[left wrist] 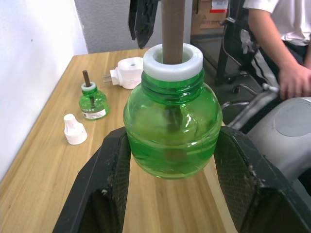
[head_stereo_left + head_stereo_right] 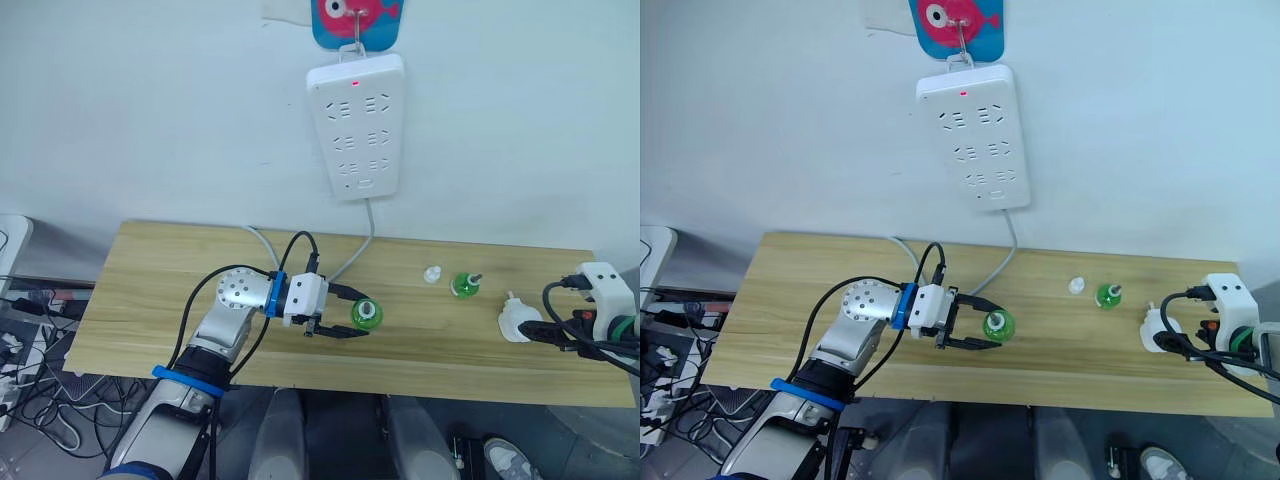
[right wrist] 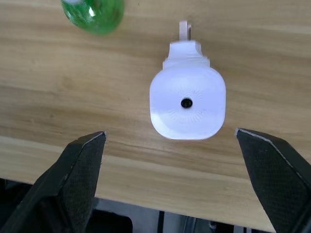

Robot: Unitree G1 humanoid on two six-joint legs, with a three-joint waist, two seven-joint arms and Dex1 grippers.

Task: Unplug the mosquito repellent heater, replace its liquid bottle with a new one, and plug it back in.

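The table [image 2: 150, 300] is a long pale wood top set against a white wall, where a white strip [image 2: 358, 125] hangs from a hook, long axis up and down, its cord dropping to the table's back edge. The heater [image 2: 519, 323] is off the strip and lies on the table near its right end, just ahead of the right gripper [image 2: 548, 335]: a small white rounded shell with a dark round hole in the middle of its upturned face and a metal prong sticking out from one end, flat along the wood and aimed toward the wall, so its long axis runs front to back. The right gripper's two black fingers stand wide apart, holding nothing, with the heater between and beyond their tips in the right wrist view. Toward the table's middle the left gripper [image 2: 352, 315] has its fingers set on either side of a green bottle [image 1: 172, 131] that is held upright above the wood; the pads look to be against its sides, gripping it. That bottle is clear green with liquid filling only its lower part, a white collar at the neck and a brown wick rising straight up through it. A second, smaller-looking green bottle [image 2: 463, 284] stands upright between the first and the heater, its dark wick bare. Just beside it lies a small white cap [image 2: 432, 273].
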